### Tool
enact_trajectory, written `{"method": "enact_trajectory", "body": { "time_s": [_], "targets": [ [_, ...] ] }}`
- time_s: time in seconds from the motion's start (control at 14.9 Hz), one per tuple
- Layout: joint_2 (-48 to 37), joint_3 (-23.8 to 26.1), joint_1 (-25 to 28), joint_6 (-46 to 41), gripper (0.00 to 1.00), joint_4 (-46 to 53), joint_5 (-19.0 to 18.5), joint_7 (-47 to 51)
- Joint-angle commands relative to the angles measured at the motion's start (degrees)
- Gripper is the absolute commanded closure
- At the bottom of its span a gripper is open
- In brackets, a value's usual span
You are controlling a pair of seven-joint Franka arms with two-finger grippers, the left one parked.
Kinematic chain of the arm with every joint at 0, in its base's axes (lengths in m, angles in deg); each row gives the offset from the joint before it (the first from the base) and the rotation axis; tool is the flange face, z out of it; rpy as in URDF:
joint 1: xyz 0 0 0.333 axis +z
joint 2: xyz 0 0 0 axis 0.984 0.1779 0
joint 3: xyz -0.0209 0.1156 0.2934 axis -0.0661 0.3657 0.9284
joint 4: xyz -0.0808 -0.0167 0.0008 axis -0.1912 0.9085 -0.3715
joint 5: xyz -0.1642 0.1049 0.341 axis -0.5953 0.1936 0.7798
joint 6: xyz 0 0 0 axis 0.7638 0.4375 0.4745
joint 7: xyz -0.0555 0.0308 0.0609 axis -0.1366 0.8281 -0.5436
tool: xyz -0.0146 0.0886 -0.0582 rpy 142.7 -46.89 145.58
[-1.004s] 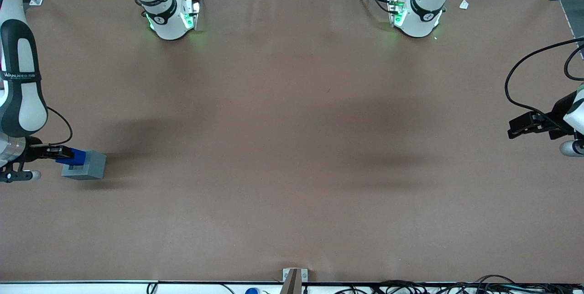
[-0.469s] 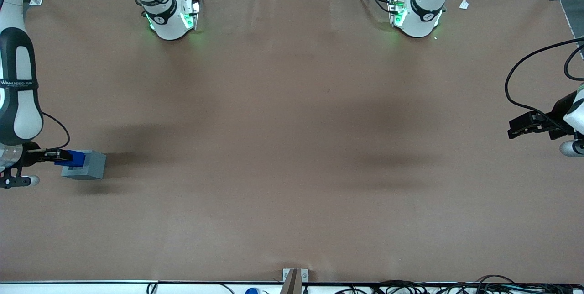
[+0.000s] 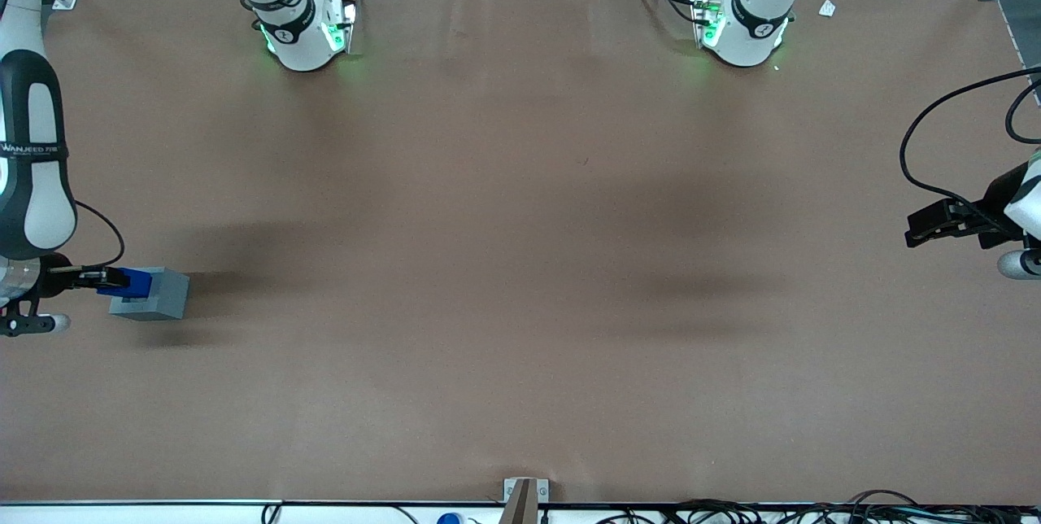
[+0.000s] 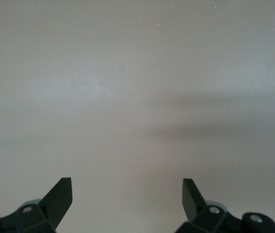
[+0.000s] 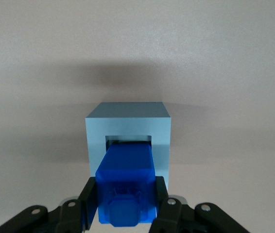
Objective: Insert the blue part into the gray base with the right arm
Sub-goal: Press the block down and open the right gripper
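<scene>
Fingers (image 5: 90, 196) of our gripper (image 5: 126, 204) are clamped on the two sides of the blue part (image 5: 126, 187), holding it by the end nearest the wrist. In the right wrist view we see the other end of the blue part reaching into the square socket of the gray base (image 5: 128, 141), with a thin dark gap showing along the socket's edge above it; how deep it sits we cannot tell. In the front view the gray base (image 3: 154, 294) rests on the brown table (image 3: 520, 264) toward the working arm's end, and the blue part (image 3: 130, 283) lies over its top face, with our gripper (image 3: 98, 278) just beside it. Our right arm (image 3: 31, 158) rises above the gripper at that same end of the table.
</scene>
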Motion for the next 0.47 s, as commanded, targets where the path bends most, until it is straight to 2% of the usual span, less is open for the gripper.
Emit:
{"method": "enact_trajectory", "body": {
  "time_s": [0.0,0.4],
  "targets": [
    [2.16,0.51,-0.70,0.92,0.98,1.51,-0.55,0.84],
    [2.07,0.51,-0.62,1.09,0.98,2.39,-0.37,1.89]
  ]
}}
